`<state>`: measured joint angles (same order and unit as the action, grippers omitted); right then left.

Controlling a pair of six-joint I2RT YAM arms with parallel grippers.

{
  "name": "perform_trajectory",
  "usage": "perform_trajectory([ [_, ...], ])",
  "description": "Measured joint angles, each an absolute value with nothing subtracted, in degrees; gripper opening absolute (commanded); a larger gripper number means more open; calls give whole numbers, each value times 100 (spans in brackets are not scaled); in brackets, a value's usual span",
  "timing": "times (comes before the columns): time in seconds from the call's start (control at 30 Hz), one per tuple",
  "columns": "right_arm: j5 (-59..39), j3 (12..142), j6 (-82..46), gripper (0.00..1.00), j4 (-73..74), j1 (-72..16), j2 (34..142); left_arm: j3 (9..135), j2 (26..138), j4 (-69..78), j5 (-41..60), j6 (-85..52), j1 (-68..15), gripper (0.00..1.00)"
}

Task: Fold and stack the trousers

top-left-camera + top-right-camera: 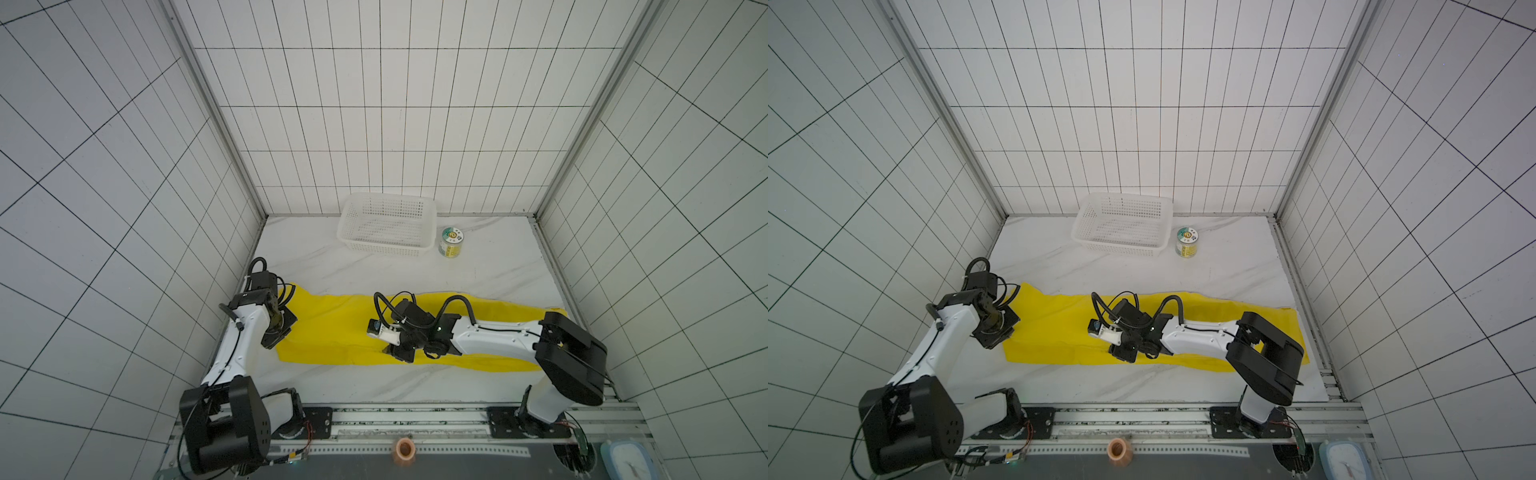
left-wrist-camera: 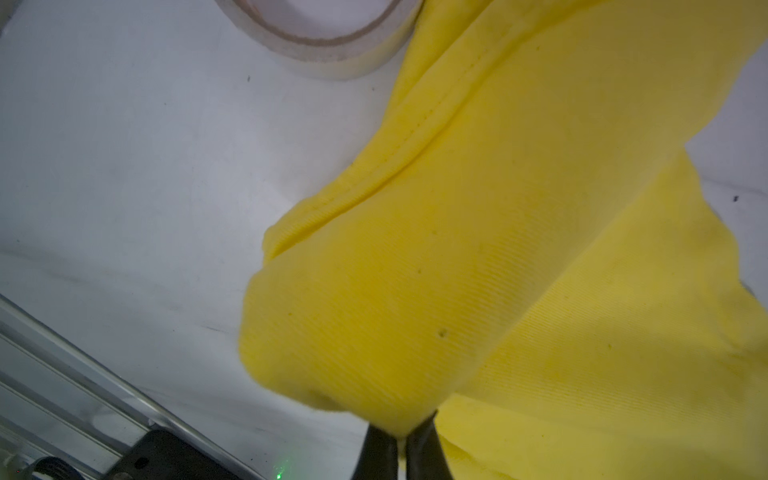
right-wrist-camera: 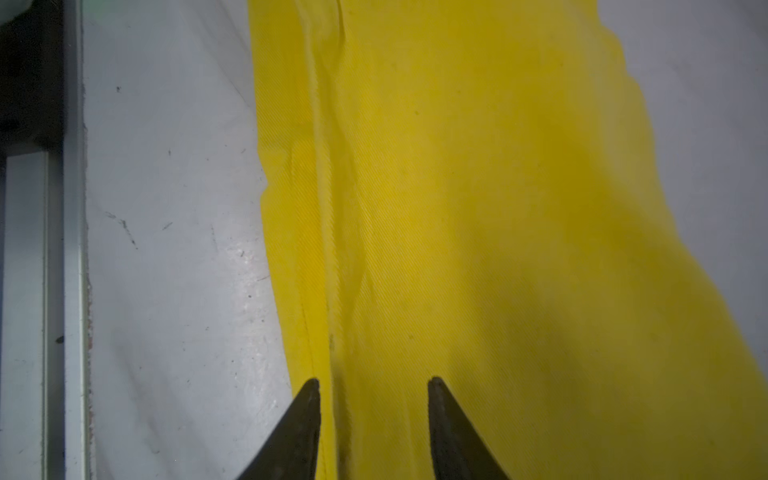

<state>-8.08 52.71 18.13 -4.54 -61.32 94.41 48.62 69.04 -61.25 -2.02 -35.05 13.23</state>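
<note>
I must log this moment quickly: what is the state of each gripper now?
Left gripper: closed, pinching a fold of the trousers.
Right gripper: open, holding nothing, over the trousers.

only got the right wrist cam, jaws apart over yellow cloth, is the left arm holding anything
Observer: Yes, the left gripper is shut on a fold of the trousers, at their left end in both top views.
Operator: where's the basket
Observer: The white basket sits at the back of the table, apart from the trousers.
Operator: anything beside it
Observer: A small can stands upright on its right in both top views.
</note>
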Motion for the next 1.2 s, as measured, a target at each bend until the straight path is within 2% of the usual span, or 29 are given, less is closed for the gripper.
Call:
perform_trajectory([
  [0.47, -869, 5277, 2029, 37, -333, -6228, 9896, 5153, 6919, -6171, -276, -3496, 1323, 0],
  [0.73, -705, 5284, 1922, 0, -292, -6294, 9887, 5339, 6914, -6272, -309, -3498, 1293, 0],
  [0.97, -613, 5284, 1717, 0, -373, -6294, 9273, 5459, 6801, -6484, -469, -3577, 1146, 0],
  [1.2, -775, 5264, 1619, 1, -478, -6296, 8670, 5489, 6202, -6663, -661, -3651, 1129, 0],
])
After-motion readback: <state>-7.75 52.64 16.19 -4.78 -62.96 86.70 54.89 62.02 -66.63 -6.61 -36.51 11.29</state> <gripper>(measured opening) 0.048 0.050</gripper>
